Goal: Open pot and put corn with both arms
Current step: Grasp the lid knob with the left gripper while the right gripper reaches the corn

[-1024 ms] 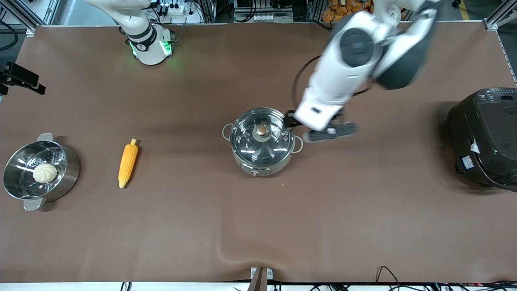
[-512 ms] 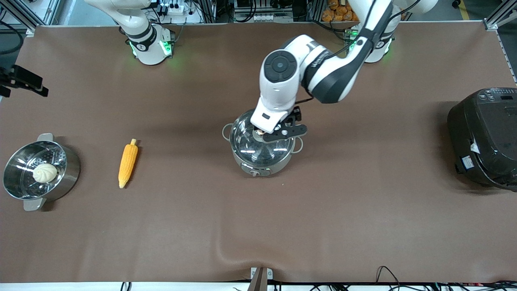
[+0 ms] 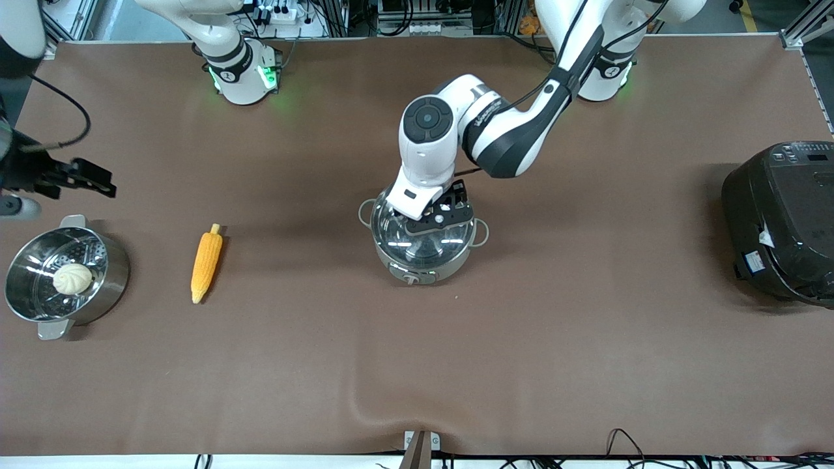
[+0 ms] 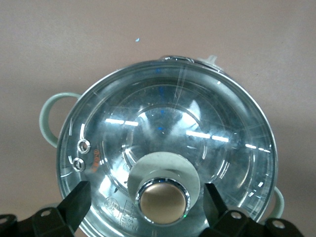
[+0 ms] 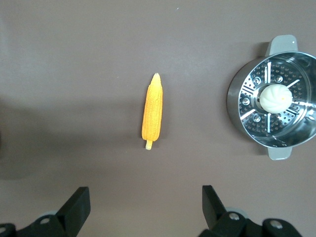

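The step in hand looks like opening the pot (image 3: 422, 242). It is sitting in the middle of the desk (image 3: 417, 365) with its glass lid (image 4: 163, 148) on. The left claw (image 4: 143, 207) is hanging right over the lid, with its fingers (image 4: 74, 205) wide apart, one on each side of the round knob (image 4: 163, 200). It is holding nothing yet. I think the next move calls for the claw to go down a little and squeeze the knob, then lift the lid straight up so it is not bumping the rim.

The corn (image 3: 206, 263) is lying flat on the desk, toward the right arm's end, between the pot and the steamer pot (image 3: 65, 277). The right claw (image 5: 143, 212) is hanging in the air over the desk near the corn — its fingers are wide apart too, and empty. It looks like it is getting ready to pick up the corn.

Counting things: one pot with one lid, one corn, one steamer pot with one white bun (image 3: 72, 278) in it, one black rice cooker (image 3: 782, 221) at the left arm's end — and two arms.
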Action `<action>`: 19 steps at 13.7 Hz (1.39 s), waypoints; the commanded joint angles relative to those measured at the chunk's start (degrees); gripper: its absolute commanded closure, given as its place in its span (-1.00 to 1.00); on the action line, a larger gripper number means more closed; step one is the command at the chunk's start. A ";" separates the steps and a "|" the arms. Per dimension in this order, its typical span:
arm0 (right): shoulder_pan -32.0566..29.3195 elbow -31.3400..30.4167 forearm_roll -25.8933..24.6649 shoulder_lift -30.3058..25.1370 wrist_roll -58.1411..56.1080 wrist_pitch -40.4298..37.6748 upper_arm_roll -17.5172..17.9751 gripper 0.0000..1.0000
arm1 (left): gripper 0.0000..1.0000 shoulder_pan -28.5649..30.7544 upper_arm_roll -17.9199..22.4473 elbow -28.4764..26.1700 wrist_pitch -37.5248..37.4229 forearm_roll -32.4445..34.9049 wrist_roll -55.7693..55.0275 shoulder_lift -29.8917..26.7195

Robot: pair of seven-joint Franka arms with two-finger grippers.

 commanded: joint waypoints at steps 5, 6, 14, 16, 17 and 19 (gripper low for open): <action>0.29 -16.92 -0.37 -1.68 1.02 17.69 -0.18 -1.00 | -0.57 -1.57 0.38 1.34 -0.08 1.84 -1.55 0.97; 0.38 -19.39 -0.37 -1.51 1.11 21.30 -0.27 -1.00 | -0.39 -1.31 0.38 0.90 -0.08 1.84 -1.03 0.97; 1.79 -36.73 -0.11 11.39 0.94 53.75 -0.27 -1.00 | 0.57 -1.05 0.38 0.98 0.01 1.84 -0.41 1.58; 1.17 -36.81 -0.02 14.74 1.03 57.19 -0.27 -1.00 | 1.00 -1.05 0.38 0.98 0.01 1.76 -1.19 1.49; 0.99 -36.73 -0.11 15.54 0.94 57.55 -0.27 -1.00 | 1.00 -0.87 0.46 0.98 -0.08 1.76 -1.28 1.23; 0.29 -36.55 -0.20 16.42 0.41 57.64 -0.36 -1.00 | 1.00 -0.35 0.47 1.07 -0.34 1.76 -0.93 0.53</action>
